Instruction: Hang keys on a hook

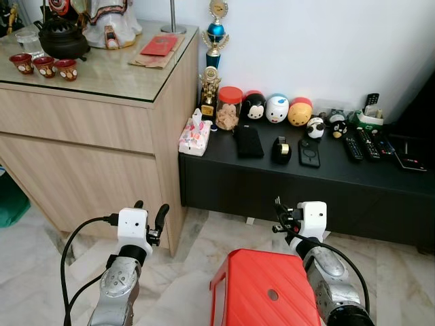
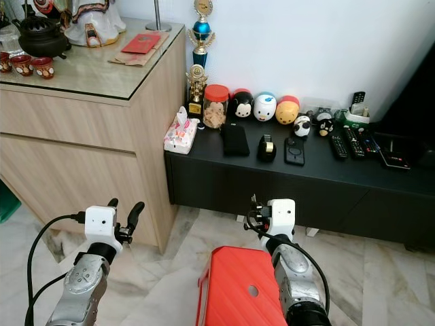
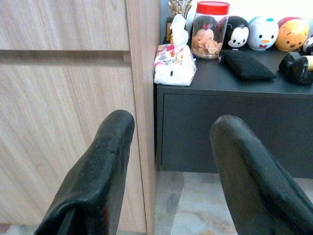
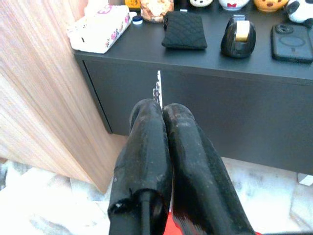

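A thin silver key (image 4: 158, 89) pokes out between the tips of my right gripper (image 4: 161, 110), which is shut on it. This gripper (image 1: 279, 209) is held low in front of the black console, above the red stool. Only the key's serrated blade shows; the rest is hidden by the fingers. My left gripper (image 1: 150, 209) is open and holds nothing, its two black fingers (image 3: 115, 142) spread wide. It is raised close to the corner of the wooden cabinet, facing the cabinet side and the console front.
A light wooden cabinet (image 1: 88, 156) with a glass top stands on the left. The low black console (image 1: 306, 180) carries a tissue box (image 1: 194, 136), a jar (image 1: 229, 107), round toy figures, a black pouch (image 1: 248, 141), a phone (image 1: 309, 152) and remotes. A red stool (image 1: 265, 292) is right below me.
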Controlling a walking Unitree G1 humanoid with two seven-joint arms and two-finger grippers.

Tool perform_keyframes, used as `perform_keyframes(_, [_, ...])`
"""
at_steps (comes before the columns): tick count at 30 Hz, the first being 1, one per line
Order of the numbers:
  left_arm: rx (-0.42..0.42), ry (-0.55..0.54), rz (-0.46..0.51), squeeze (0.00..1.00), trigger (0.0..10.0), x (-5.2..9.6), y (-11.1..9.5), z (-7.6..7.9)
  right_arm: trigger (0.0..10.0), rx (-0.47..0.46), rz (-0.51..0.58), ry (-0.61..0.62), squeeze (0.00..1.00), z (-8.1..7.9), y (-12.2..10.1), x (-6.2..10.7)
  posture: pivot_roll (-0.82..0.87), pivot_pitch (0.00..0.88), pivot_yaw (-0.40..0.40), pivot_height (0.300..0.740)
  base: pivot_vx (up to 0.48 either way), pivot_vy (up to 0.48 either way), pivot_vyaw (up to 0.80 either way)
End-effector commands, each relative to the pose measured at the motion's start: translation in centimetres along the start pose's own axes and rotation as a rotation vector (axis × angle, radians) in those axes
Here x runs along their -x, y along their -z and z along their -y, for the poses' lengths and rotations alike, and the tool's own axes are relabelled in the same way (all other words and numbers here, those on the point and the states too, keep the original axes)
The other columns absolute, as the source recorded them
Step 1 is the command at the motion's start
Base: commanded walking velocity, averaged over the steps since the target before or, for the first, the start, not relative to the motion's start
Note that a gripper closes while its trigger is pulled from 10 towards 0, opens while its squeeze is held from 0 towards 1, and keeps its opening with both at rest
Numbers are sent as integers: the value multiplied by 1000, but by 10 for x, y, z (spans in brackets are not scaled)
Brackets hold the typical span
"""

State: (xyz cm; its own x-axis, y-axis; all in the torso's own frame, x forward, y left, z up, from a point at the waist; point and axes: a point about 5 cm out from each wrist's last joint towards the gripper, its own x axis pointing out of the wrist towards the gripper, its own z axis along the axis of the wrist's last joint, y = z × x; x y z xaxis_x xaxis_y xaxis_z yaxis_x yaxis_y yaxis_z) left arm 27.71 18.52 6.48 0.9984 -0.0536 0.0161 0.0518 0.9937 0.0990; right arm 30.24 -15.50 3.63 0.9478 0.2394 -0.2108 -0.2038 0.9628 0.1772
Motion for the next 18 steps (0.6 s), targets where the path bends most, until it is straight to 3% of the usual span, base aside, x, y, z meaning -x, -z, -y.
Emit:
perform_keyframes(1, [6,12,16,0,10000,1,-2,3,10000,9,3,9,0,2,-2,1,4,0,-99,740,0,0,0])
perform_keyframes(14, [14,17,17,0,10000,1,-2,5,10000,11,-8,13,0,3,-2,0,7,0,-102,740,0,0,0])
perform_keyframes(18, [17,18,18,0,10000,0,-2,6,10000,12,-18,16,0,3,-1,0,8,0,-103,740,-246,0,0])
